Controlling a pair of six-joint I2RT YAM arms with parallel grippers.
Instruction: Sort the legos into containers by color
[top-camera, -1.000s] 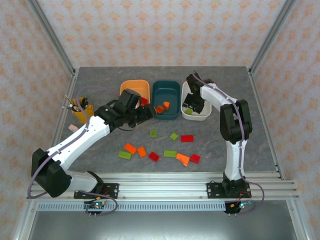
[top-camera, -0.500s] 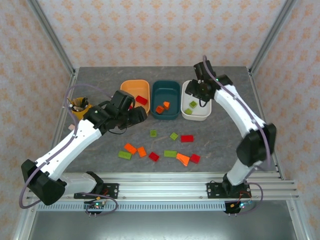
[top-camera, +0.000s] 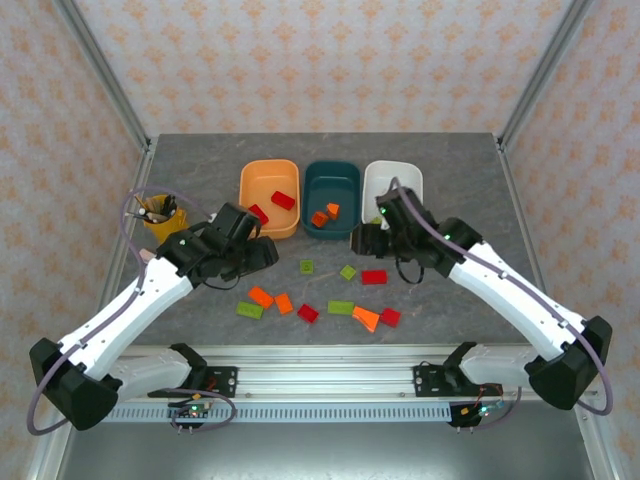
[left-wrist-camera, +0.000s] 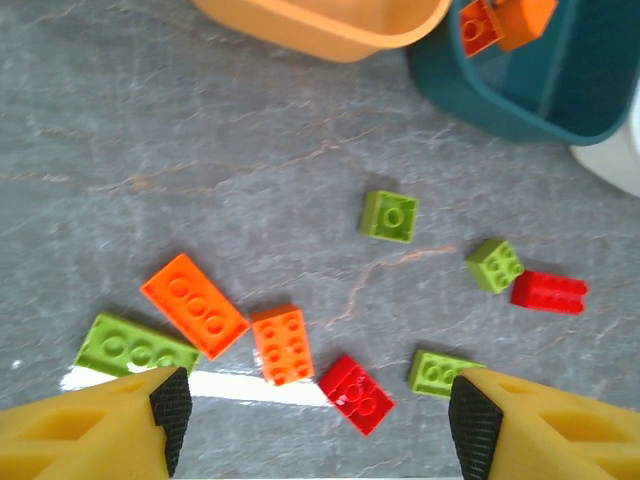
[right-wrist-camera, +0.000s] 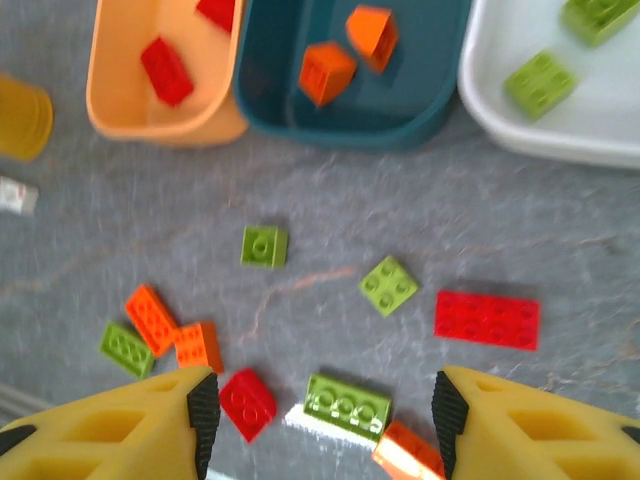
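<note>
While both arms hung over the grey table (top-camera: 200, 170), the left gripper (left-wrist-camera: 320, 415) and right gripper (right-wrist-camera: 320, 415) each stood wide open, nothing between the fingers. Red, orange and green loose legos (top-camera: 374, 277) lay scattered on the table in front of three tubs. Two red bricks (right-wrist-camera: 166, 70) sat in the light orange tub (top-camera: 262, 180), two orange bricks (right-wrist-camera: 326, 72) in the dark teal tub (top-camera: 335, 180), two green bricks (right-wrist-camera: 540, 84) in the white tub (right-wrist-camera: 600, 110).

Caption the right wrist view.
Open right gripper over loose legos; red bricks in orange tub, orange bricks in teal tub, green bricks in white tub.
</note>
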